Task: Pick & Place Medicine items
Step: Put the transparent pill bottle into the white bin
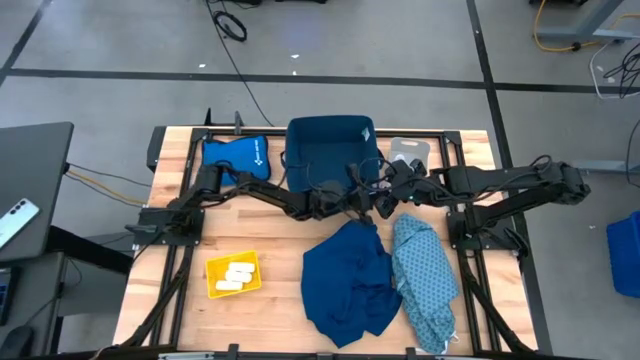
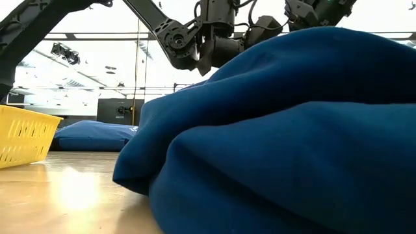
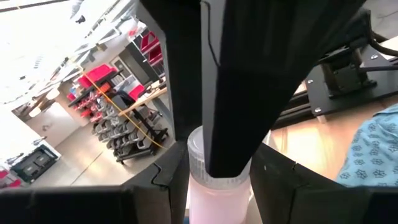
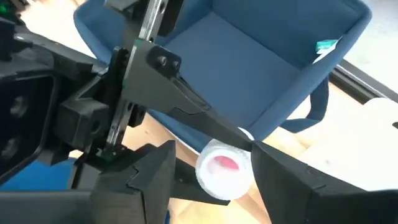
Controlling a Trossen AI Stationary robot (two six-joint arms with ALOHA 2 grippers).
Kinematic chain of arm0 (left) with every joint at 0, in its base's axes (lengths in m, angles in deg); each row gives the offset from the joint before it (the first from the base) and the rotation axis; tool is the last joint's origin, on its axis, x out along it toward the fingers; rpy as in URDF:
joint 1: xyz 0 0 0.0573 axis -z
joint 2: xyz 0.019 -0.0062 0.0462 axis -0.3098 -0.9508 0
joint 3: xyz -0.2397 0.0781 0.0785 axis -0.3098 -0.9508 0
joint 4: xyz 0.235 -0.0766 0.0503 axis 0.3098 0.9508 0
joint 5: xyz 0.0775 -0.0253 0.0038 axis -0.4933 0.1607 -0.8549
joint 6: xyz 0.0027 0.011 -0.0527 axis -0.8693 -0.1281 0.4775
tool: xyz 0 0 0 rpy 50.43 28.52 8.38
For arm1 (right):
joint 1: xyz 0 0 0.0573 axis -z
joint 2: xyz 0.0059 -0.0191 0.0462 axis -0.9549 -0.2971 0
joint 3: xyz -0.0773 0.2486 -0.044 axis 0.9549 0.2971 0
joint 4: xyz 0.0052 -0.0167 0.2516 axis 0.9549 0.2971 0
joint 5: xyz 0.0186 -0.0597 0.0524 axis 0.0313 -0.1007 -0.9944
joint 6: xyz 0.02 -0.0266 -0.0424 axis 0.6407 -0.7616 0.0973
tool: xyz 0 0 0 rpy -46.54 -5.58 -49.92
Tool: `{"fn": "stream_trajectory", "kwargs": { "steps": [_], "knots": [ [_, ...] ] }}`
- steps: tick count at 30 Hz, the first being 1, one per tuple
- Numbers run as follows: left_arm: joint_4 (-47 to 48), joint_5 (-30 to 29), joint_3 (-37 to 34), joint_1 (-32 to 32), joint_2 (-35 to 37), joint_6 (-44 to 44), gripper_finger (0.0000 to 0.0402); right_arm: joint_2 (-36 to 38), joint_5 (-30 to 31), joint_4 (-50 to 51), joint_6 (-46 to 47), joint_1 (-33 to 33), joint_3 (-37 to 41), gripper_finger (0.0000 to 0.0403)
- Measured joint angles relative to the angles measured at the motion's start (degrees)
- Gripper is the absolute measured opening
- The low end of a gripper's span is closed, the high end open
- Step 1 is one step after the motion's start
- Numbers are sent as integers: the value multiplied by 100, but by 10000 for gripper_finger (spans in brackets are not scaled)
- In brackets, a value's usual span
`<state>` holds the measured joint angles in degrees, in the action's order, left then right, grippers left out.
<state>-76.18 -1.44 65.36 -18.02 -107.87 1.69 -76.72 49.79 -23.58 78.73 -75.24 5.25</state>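
Note:
A small whitish bottle (image 3: 217, 193) with a ribbed cap (image 3: 200, 163) is held in the air between my two grippers over the table's middle. My left gripper (image 1: 372, 205) is shut on its body. My right gripper (image 1: 392, 192) meets it from the other side, open, with its fingers on either side of the cap end (image 4: 224, 168). I see a gap beside one finger (image 4: 155, 180). The bottle is mostly hidden in the high view. The yellow tray (image 1: 212, 275), near the left front, holds several cream-white packs (image 1: 236, 277). My left gripper pinches the bottle's body (image 3: 217, 202) between its two fingers (image 3: 168, 180). The cap end points up toward my right gripper. The bottle is lifted clear of the table and lies tilted, across my left fingers.
A dark blue cloth (image 1: 345, 280) and a patterned light blue cloth (image 1: 425, 280) lie heaped on the near right half; the dark one fills the low view (image 2: 292, 130). A blue fabric bin (image 1: 330, 150) and a flat blue pouch (image 1: 235, 158) sit at the far edge.

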Motion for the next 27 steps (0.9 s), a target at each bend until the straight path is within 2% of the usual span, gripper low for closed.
{"fn": "stream_trajectory", "kwargs": {
  "steps": [16,19,23,27],
  "knots": [
    [-166,-87,30,9,-11,121,141,-22,-39,433,104,26,-5,213],
    [-168,-92,29,29,-11,133,141,-36,2,428,127,26,-5,194],
    [-168,-109,28,37,-11,152,141,-36,-13,435,123,26,-5,140],
    [-168,-108,28,36,-11,166,141,-36,-17,437,79,26,-5,133]
  ]
}}
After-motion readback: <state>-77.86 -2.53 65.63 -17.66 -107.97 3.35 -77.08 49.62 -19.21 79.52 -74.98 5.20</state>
